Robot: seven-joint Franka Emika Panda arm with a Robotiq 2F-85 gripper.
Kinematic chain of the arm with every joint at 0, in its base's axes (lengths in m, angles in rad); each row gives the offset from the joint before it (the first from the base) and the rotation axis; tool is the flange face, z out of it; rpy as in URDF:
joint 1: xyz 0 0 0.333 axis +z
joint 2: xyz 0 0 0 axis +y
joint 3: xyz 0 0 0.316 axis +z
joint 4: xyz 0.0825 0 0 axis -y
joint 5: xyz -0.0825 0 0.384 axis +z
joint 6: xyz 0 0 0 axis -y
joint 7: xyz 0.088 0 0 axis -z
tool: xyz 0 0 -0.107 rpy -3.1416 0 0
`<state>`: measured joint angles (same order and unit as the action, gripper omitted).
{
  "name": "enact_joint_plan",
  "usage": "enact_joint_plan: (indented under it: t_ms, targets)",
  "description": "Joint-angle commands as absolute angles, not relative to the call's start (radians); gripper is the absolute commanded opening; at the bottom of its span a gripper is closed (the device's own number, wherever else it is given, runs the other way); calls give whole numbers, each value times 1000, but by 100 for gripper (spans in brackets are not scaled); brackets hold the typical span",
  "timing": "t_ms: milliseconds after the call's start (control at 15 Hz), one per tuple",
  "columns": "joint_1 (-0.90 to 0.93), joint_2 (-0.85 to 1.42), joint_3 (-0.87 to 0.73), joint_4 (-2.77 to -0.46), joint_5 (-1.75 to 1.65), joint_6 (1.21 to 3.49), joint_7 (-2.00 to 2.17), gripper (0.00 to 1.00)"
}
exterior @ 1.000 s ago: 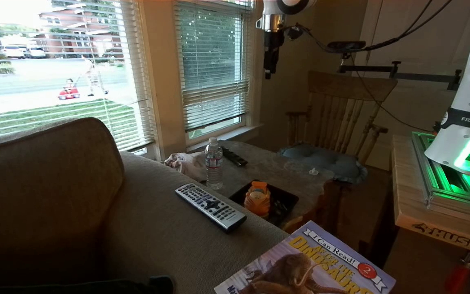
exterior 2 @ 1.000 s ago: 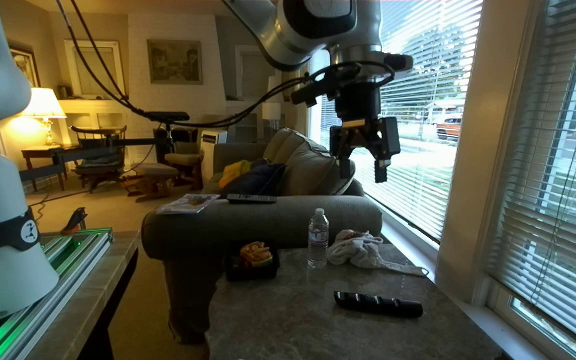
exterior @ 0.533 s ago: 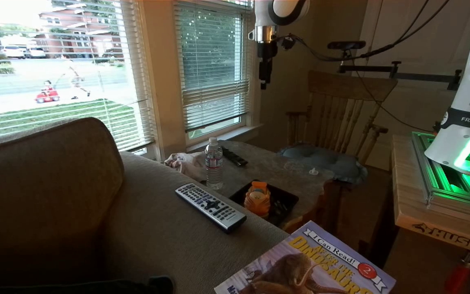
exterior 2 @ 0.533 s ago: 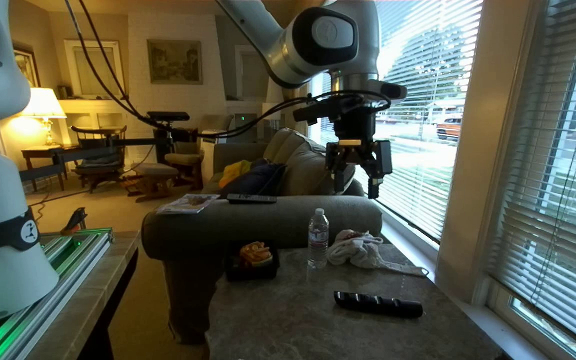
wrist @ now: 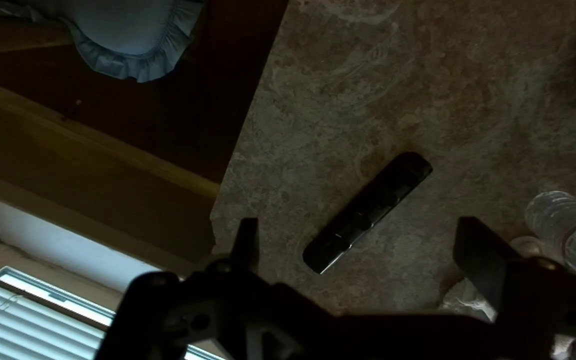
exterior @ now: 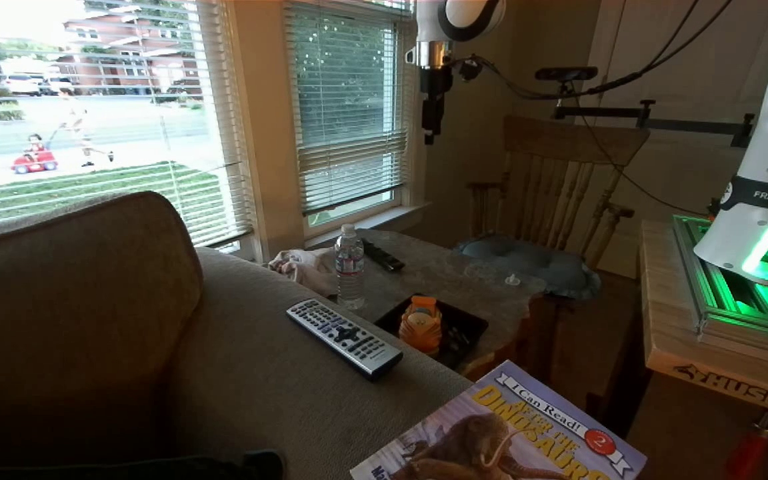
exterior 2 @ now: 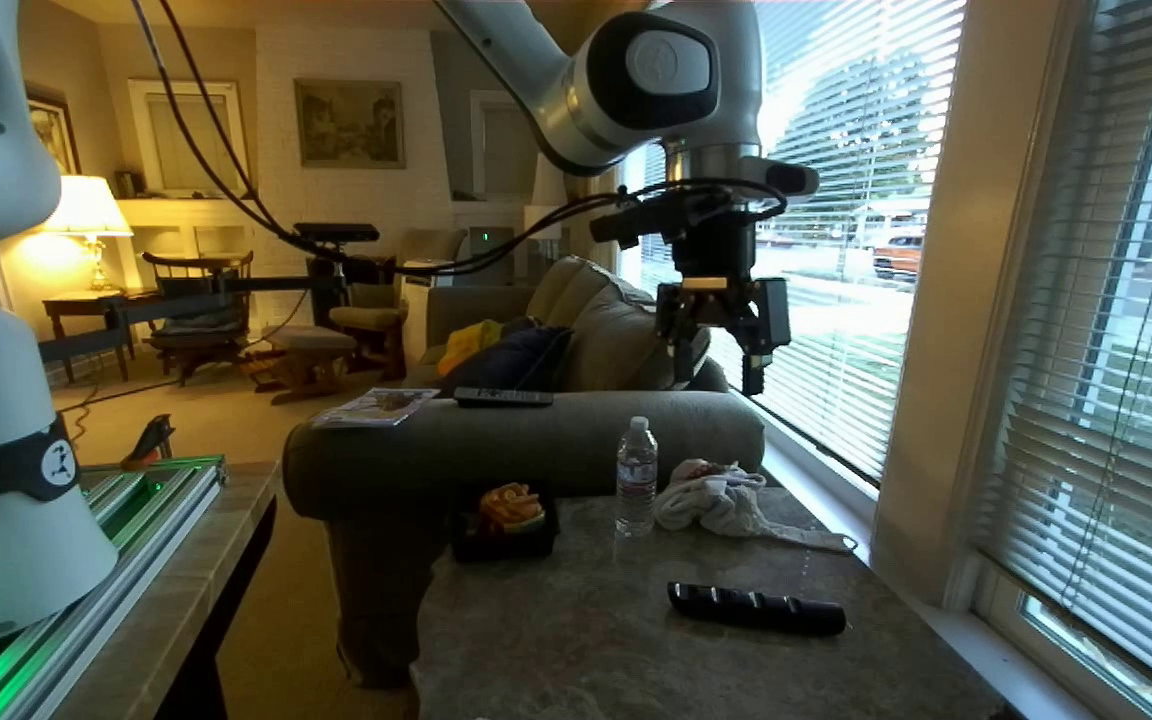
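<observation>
My gripper (exterior 2: 718,378) hangs in the air near the window, well above the stone-patterned side table (exterior 2: 556,640), fingers pointing down. Its jaws stand wide apart with nothing between them. In the wrist view a long black ridged object (wrist: 368,212) lies diagonally on the tabletop below, seen in the gap between the fingers. A clear water bottle (exterior 2: 636,480) stands upright on the table, beside a crumpled whitish cloth (exterior 2: 721,500). An orange toy (exterior 2: 511,508) rests in a black tray (exterior: 471,327) at the table's sofa side.
The sofa arm (exterior 2: 536,450) borders the table and carries a silver remote (exterior: 344,337) and a dinosaur book (exterior: 504,433). Window blinds (exterior 2: 836,300) rise close behind the gripper. A wooden rocking chair (exterior: 557,180) stands past the table. A tiny clear item (exterior: 512,280) sits near the table's edge.
Over the first half second my gripper came down and shifted slightly; since then it has stayed nearly still, jaws wide throughout. Outside the window, a person pushing a red toy car moved along.
</observation>
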<state>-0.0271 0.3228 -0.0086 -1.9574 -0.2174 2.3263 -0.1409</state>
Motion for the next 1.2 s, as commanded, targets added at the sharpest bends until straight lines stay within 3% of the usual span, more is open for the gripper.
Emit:
enact_joint_plan:
  t_ms: [0,933,1000,1133]
  targets:
    - [-28,362,0,-1925,-195,2388,-171,100]
    - [11,737,107,-1505,-180,2314,-359,100]
    - [13,674,86,-1608,-206,2383,-323,100]
    - [17,709,93,-1560,-204,2351,-328,100]
